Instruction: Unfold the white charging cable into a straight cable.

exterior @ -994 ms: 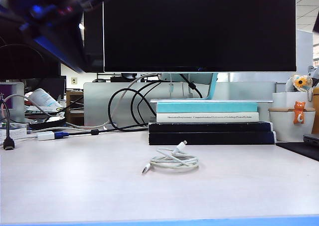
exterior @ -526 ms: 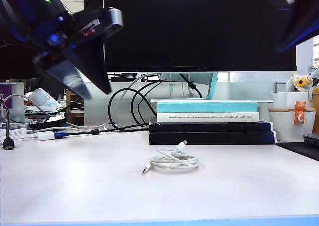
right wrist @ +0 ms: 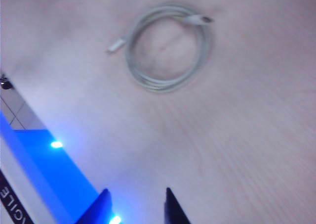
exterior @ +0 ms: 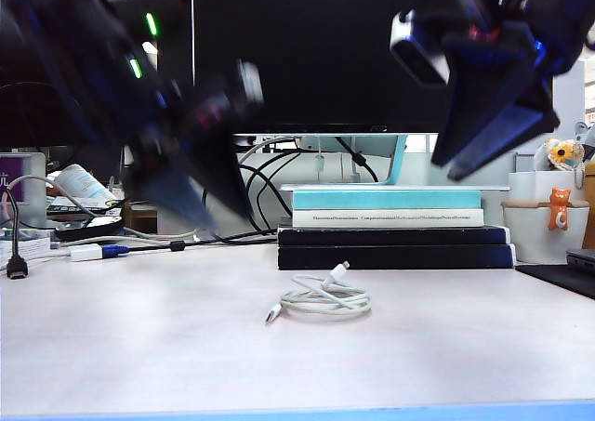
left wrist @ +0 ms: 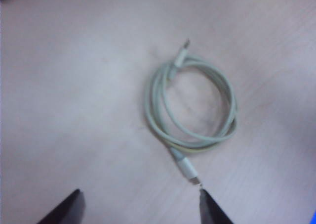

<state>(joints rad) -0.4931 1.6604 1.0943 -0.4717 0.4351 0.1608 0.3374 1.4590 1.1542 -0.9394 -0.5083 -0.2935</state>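
- The white charging cable point(exterior: 323, 296) lies coiled in a loose ring on the pale table point(exterior: 139, 347), near the middle, just in front of a stack of books point(exterior: 390, 228); one plug sticks out at the coil's near left, the other rests across its far side, pointing up and right; nothing touches it.
- The left gripper point(exterior: 191, 198) hangs in the air above the table to the left of the coil, well apart from it and blurred in the exterior view; in the left wrist view the two dark fingertips point(left wrist: 61, 211) stand wide apart with bare table between them, so the jaws are spread and hold nothing; the cable point(left wrist: 190, 112) lies beyond them, one plug close to a fingertip in that view.
- The right gripper point(exterior: 488, 147) hangs high on the right, above the books and in front of the black monitor point(exterior: 372, 49); its fingertips point(right wrist: 173, 206) show a narrow gap with only table between, so the jaws are partly parted and empty; the coil point(right wrist: 165, 48) lies well apart from them.
- Far left on the table lie black cables point(exterior: 232, 207) and a white adapter with a blue plug point(exterior: 93, 252); far right stands a white cup with a small orange cat figure point(exterior: 558, 209).
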